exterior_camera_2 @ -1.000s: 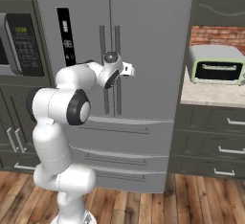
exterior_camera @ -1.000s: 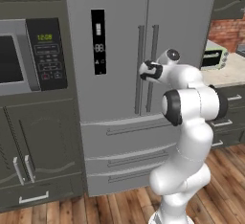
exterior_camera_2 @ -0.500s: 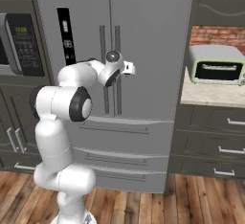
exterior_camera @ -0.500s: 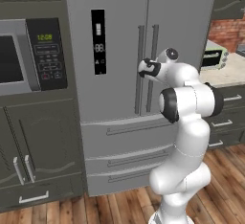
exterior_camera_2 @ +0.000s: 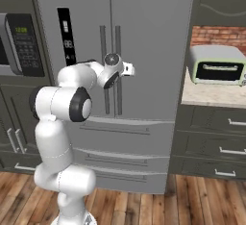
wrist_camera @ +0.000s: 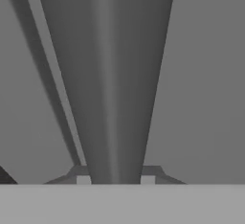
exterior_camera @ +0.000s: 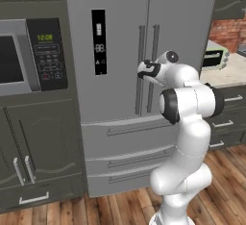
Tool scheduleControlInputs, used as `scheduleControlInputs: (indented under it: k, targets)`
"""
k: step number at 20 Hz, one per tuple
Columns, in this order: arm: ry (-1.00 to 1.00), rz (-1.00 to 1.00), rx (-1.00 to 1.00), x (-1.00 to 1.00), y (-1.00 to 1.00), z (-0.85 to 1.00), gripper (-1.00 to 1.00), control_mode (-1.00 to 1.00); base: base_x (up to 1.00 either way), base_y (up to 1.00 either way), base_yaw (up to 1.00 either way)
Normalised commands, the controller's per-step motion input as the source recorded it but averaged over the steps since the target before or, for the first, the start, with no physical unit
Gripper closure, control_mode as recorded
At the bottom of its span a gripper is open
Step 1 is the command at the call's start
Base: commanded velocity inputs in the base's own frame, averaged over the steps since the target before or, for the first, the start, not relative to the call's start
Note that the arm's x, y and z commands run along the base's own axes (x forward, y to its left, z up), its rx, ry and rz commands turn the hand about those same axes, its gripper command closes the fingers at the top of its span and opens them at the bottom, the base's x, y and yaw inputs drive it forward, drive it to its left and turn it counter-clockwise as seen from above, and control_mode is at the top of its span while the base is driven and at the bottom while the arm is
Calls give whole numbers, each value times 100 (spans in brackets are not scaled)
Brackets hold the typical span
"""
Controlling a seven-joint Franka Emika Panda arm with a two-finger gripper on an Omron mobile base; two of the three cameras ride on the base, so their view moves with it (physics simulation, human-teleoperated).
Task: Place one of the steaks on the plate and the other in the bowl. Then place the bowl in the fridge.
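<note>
Our gripper [wrist_camera: 115, 180] clamped tight on the fridge [exterior_camera: 120, 36] door handle [wrist_camera: 107, 84], left of the toaster oven [exterior_camera_2: 215, 65], doors closed

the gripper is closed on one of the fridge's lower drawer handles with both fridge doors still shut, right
Not quite. The gripper is closed on a long vertical door handle of the fridge, not a drawer handle; the hand view shows the bar between the fingertips, and the left base view shows the hand at door height. Both doors are shut.
</note>
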Motion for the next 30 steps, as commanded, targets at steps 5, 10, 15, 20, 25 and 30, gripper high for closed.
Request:
scheduleControlInputs:
  k: [5, 10, 15, 20, 25, 30]
  targets:
    - [-3, 1, 3, -33, -36, 6, 100, -100, 0, 0, 0]
    - [-7, 0, 9, -62, -63, 17, 100, -100, 0, 0, 0]
    - [-5, 1, 20, -87, -82, 33, 100, -100, 0, 0, 0]
    - [-10, 15, 37, -97, -100, 60, 100, -100, 0, 0, 0]
    - [-3, 17, 39, -99, -100, 81, 100, -100, 0, 0, 0]
    - [0, 2, -2, -6, -10, 16, 100, -100, 0, 0, 0]
